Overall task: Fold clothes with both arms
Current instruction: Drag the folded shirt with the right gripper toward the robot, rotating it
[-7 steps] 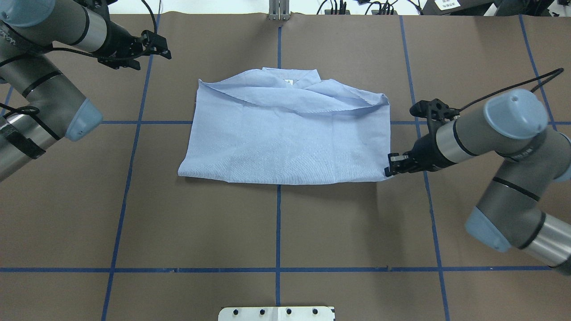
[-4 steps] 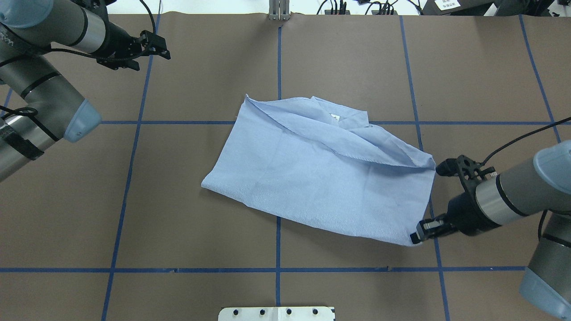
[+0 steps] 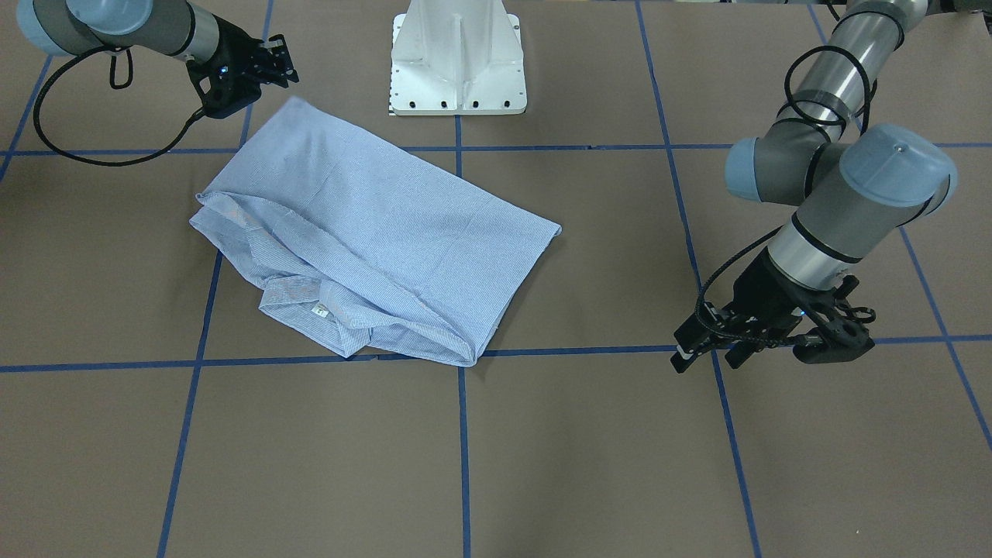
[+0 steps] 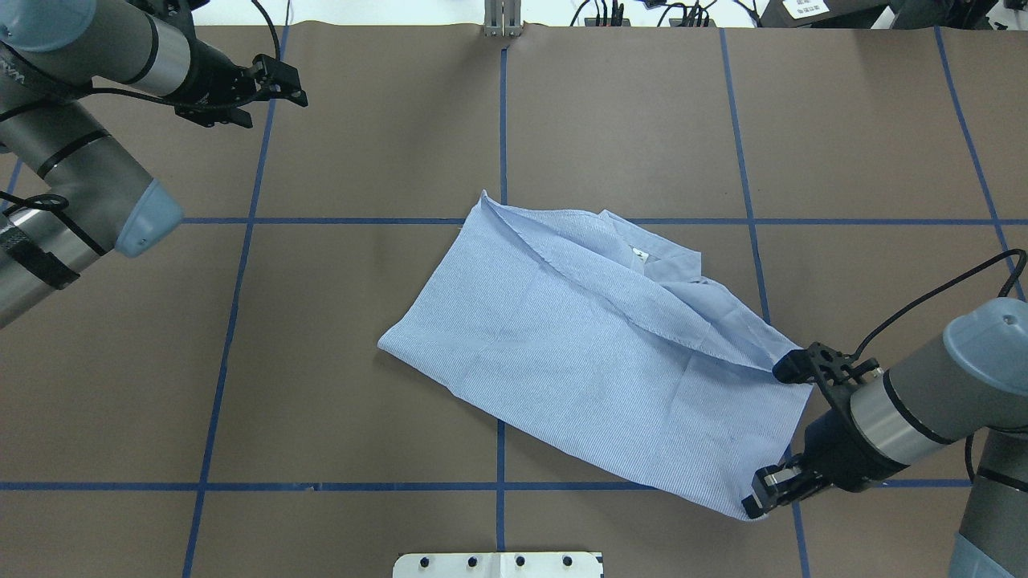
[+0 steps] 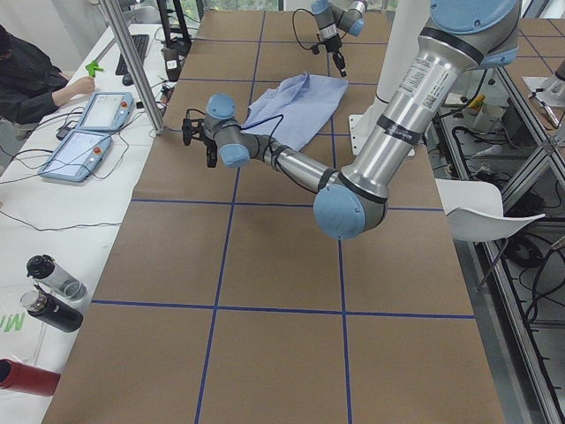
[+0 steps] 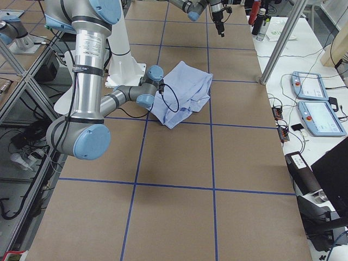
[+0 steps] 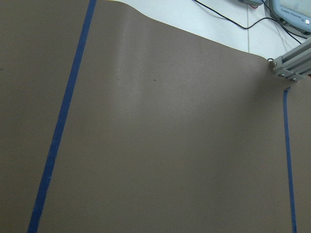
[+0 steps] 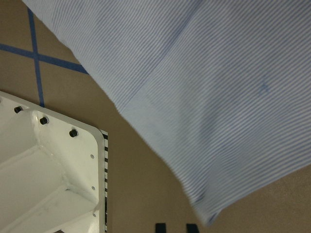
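Observation:
The light blue striped shirt (image 4: 578, 361) lies folded and skewed on the brown table, its collar and white label on the far side. It also shows in the front view as the shirt (image 3: 364, 225) and in the side views as the shirt (image 5: 296, 104) and the shirt (image 6: 182, 92). My right gripper (image 4: 759, 499) is just opening at the shirt's near right corner, close to the table's near edge. The right wrist view shows the striped cloth (image 8: 218, 97) running down to the fingertips (image 8: 192, 226). My left gripper (image 4: 293, 84) hovers open at the far left, well away from the shirt, holding nothing.
A white stand sits just left of the shirt's near right corner and shows in the right wrist view as the stand (image 8: 43, 170). Blue tape lines (image 4: 501, 120) cross the table. A person (image 5: 26, 79), control tablets (image 5: 88, 132) and bottles (image 5: 53, 291) are beside the table's far side.
My right gripper has dragged the shirt's corner toward the near edge and rightward. The shirt slid after it and turned askew. The left arm stayed put.

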